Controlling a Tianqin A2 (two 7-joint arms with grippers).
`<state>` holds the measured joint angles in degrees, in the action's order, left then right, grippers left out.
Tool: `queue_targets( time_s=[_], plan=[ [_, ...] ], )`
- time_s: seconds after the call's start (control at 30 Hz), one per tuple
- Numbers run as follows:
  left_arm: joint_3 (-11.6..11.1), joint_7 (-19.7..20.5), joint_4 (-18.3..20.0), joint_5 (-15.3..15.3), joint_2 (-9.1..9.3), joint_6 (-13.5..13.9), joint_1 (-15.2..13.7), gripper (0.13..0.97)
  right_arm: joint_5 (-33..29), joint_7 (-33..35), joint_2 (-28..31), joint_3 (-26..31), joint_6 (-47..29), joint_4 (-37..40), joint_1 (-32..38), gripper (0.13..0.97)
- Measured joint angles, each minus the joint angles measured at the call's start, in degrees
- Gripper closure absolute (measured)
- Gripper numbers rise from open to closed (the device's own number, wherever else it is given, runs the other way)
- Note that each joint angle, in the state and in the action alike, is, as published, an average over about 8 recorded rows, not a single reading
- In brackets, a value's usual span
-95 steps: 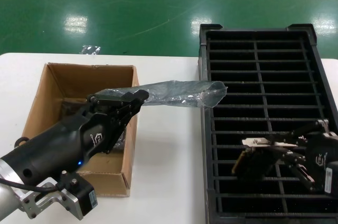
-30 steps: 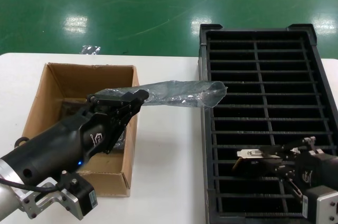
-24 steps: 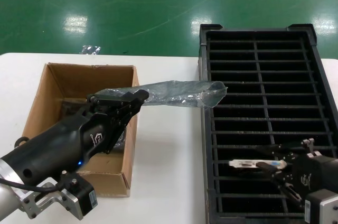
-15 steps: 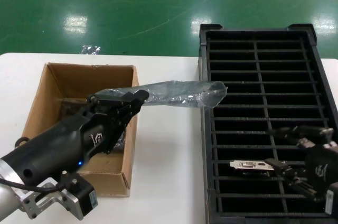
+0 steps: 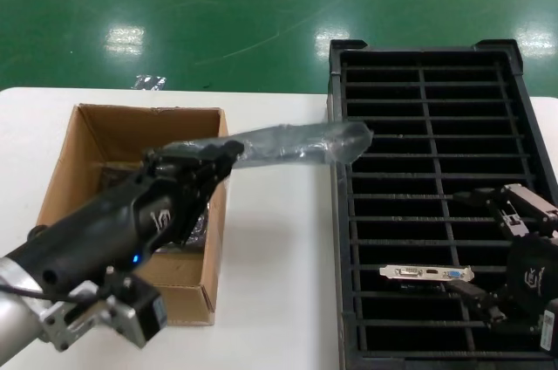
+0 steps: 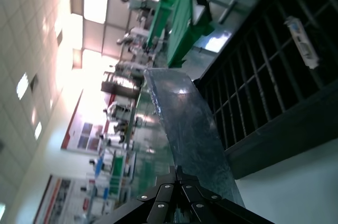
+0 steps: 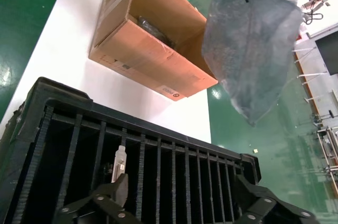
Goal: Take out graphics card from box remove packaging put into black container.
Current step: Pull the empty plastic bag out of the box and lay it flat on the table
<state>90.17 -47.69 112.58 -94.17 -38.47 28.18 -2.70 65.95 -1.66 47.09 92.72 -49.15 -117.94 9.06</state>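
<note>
Cardboard first: the box (image 5: 131, 213) sits on the left of the white table (image 5: 279, 239), and over its right wall hangs the left gripper (image 5: 202, 156), fingers pinched shut on one end of the packaging (image 5: 292, 143). That grey bag runs out level to the right, its long axis crossways, and its open mouth reaches the left rim of the black container (image 5: 336, 213). From the wrist camera on that arm the bag (image 6: 187, 129) looks limp and empty, with nothing stiff showing inside.

Further right, the graphics card (image 5: 427, 273) is down in a slot of the container's left column, on the near side. Its silver bracket faces up and lies along the slot, left to right. Just to the right of it, and a touch nearer, is the right gripper (image 5: 501, 248), its fingers spread wide with nothing between them and clear of the card.

So the card looks delivered, I'd say, and what remains hangs on the bag: it lies wholly with the left arm, well to the left of the right gripper. The left arm is the one placed to put it down, most likely on bare table between box and container.
</note>
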Motion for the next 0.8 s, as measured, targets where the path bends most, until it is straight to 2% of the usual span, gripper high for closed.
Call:
queue_targets(
  time_s=[0.07, 0.13, 0.37, 0.43, 0.5, 0.57, 0.63, 0.8],
  plan=[
    [-0.9, 4.4, 0.4, 3.5, 2.6, 1.0, -0.5, 0.959, 0.0, 0.0, 0.0, 0.0, 0.0, 0.0, 0.0, 0.455],
    [-2.5, 9.5, 0.8, 7.6, 6.49, 3.0, -1.1, 0.959, 0.0, 0.0, 0.0, 0.0, 0.0, 0.0, 0.0, 0.455],
    [-9.7, 28.1, 2.4, 22.6, 24.62, 14.6, -3.6, 0.959, 0.0, 0.0, 0.0, 0.0, 0.0, 0.0, 0.0, 0.303],
    [-11.4, 33.6, 3.1, 27.1, 29.09, 18.0, -4.1, 0.959, 0.0, 0.0, 0.0, 0.0, 0.0, 0.0, 0.0, 0.281],
    [-12.5, 39.2, 3.7, 31.3, 32.64, 21.0, -4.5, 0.959, 0.0, 0.0, 0.0, 0.0, 0.0, 0.0, 0.0, 0.254],
    [-13.0, 44.7, 4.3, 35.0, 35.09, 23.3, -4.4, 0.959, 0.0, 0.0, 0.0, 0.0, 0.0, 0.0, 0.0, 0.226],
    [-12.8, 50.2, 4.8, 38.0, 36.57, 24.9, -4.0, 0.959, 0.0, 0.0, 0.0, 0.0, 0.0, 0.0, 0.0, 0.199],
    [-10.7, 63.5, 5.1, 43.9, 38.02, 26.1, -2.7, 0.959, 0.0, 0.0, 0.0, 0.0, 0.0, 0.0, 0.0, 0.161]
  ],
)
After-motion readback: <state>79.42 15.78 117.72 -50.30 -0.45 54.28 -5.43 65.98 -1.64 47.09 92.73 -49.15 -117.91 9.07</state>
